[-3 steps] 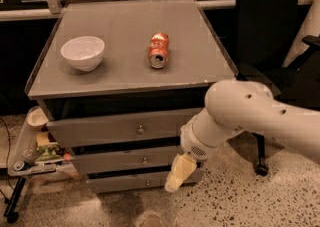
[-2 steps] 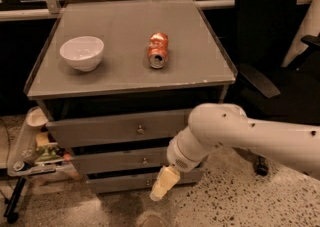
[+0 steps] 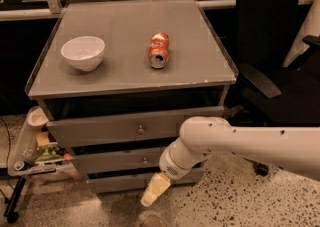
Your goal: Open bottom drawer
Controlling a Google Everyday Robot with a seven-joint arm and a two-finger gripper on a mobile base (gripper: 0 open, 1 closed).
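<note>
Tool (image 3: 154, 191), grip state can't tell, hangs before bottom drawer (image 3: 112, 183); probably rigid, light slider, so grab mid-front.

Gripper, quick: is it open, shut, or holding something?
Gripper: cannot be told. It is down low, in front of the bottom drawer.

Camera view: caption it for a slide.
Gripper low in front of the bottom drawer; bowl and can on the cabinet top.
</note>
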